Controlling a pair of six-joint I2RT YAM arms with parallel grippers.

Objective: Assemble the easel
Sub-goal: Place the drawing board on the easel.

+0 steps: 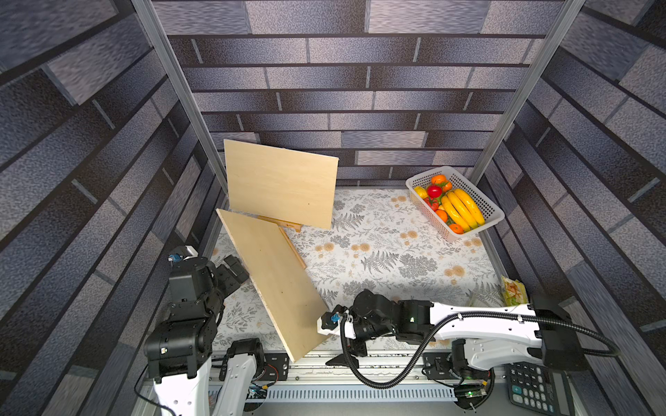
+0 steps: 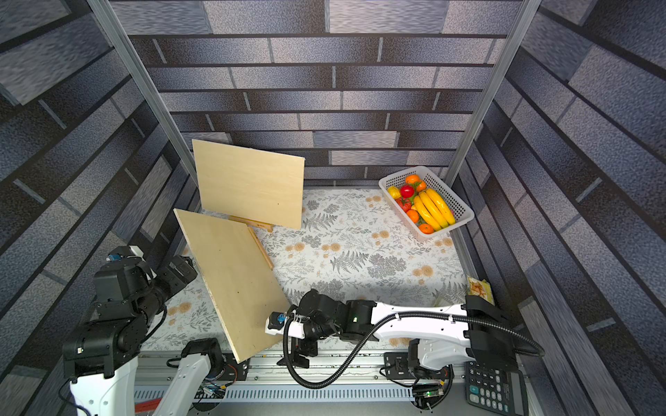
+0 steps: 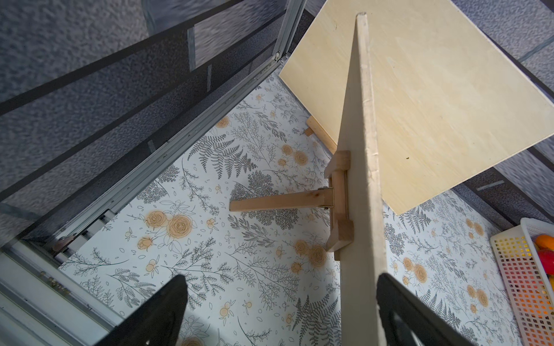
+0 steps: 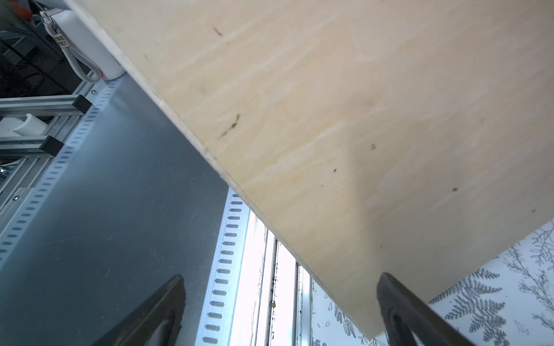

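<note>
The right gripper [image 4: 281, 275] stands with its jaws spread wide at the near corner of the near board [image 1: 274, 284]. One finger is in front of the panel's face and the other is out over the metal front rail, and neither clamps the wood. A little further in, the left gripper [image 3: 281, 275] is just as wide open and is behind the board, beside its upper edge. The wood runs close beside one finger, but I cannot tell whether they touch. The board stands tilted over the flowered tablecloth [image 1: 378, 252], leaning back toward the left arm against the easel [image 3: 338, 203], whose rear leg [image 3: 278, 203] is swung out behind it. A wooden strip [image 1: 292, 248] shows along the board's low edge and seems to be the ledge. Beyond it a far board [image 1: 281, 183] leans on a second easel [image 1: 284, 225] near the back wall, and a basket [image 1: 493, 212] of fruit sits in the far corner. My reading is that the step in hand is seating this panel on its stand, and it looks close to finished. The next move asks for care. To straighten the panel, both sets of jaws should first come around the edges, then close together. To let go, each arm should back straight off without brushing the wood, since a nudge could tip board and stand together.
</note>
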